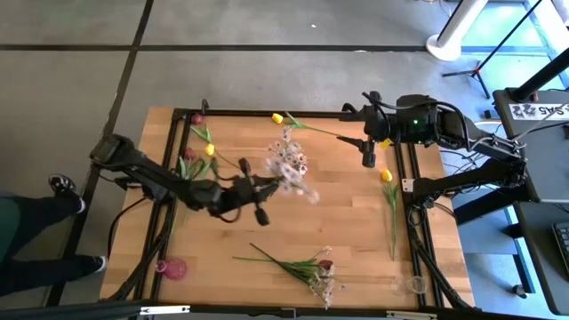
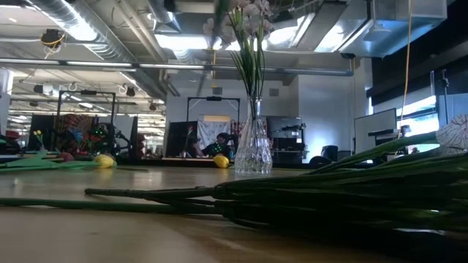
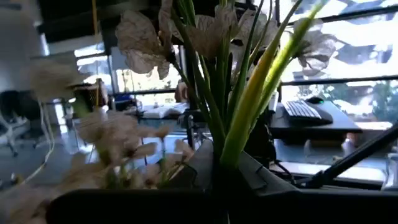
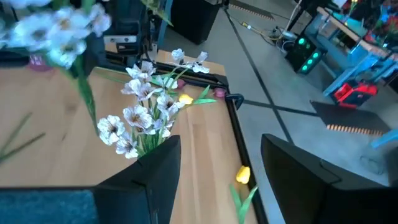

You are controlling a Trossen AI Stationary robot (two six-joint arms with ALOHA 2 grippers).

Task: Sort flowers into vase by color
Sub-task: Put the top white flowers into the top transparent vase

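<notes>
The left gripper [image 1: 267,191] is above the middle of the worktop [image 1: 347,222], its fingers closed on the stems of a white blossom spray [image 1: 298,182]. This spray hangs close to the white flowers standing in the clear vase [image 2: 254,150]. The right gripper [image 1: 368,160] waits near the far right corner with its fingers apart, holding nothing.

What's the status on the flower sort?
Left gripper shut on white spray, mid-table by the vase. Right gripper open, waiting at far right edge. Nothing blocking.
</notes>
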